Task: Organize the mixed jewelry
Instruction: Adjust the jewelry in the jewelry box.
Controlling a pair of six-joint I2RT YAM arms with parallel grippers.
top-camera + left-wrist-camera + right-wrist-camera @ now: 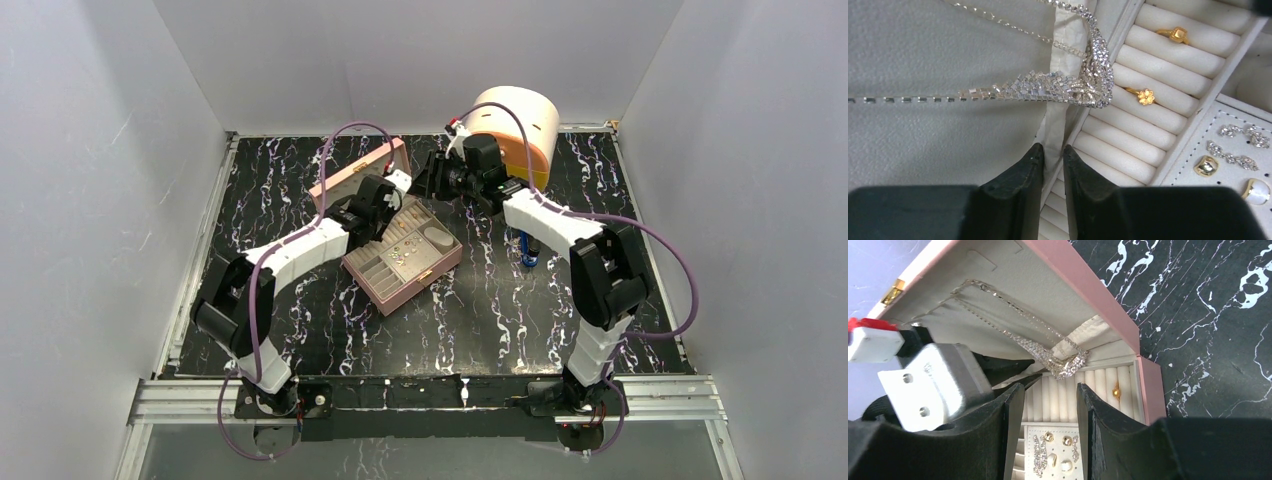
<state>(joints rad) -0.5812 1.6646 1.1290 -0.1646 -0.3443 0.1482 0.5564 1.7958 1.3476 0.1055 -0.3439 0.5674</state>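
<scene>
Surveying from the left. The left hand (1053,147) is inside the open pink box (425,285), at the seam between lid lining and tray. Its jaws stand nearly together with a slim gap. A white fabric strip (1055,125) shows in that gap; cannot tell whether it is pinched or the hand is simply closing on nothing.

- Necklace (1038,89): crystal chain strung across the grey lid lining. Its heavy cluster sags over the strip onto the edge of the ring rolls (1143,127). Judged half-placed, draped rather than hung tidy.
- Gold rings: a flower-topped one (1146,96) and a square-topped one (1175,34), each seated in its own groove. Judged done. Most grooves are bare.
- Earring panel (1218,117), right of the rolls: crystal drop earrings (1243,135), a gold stud (1206,165) and a pale stud (1255,191) lie on it. Judged done; pairing is too small to check.
- Right hand (1050,386): hovers above the box with jaws well apart and nothing between them. The tray shows through the gap.

Left to do, by my reckoning: settle the necklace cluster clear of the rolls. Whether any piece lies loose on the table (490,320) cannot be told from above.

Farther right on the table are a blue object (527,255) and a cream drum (520,120).

Writing: none legible anywhere. No brand or label shows on the box, lining or hands.
</scene>
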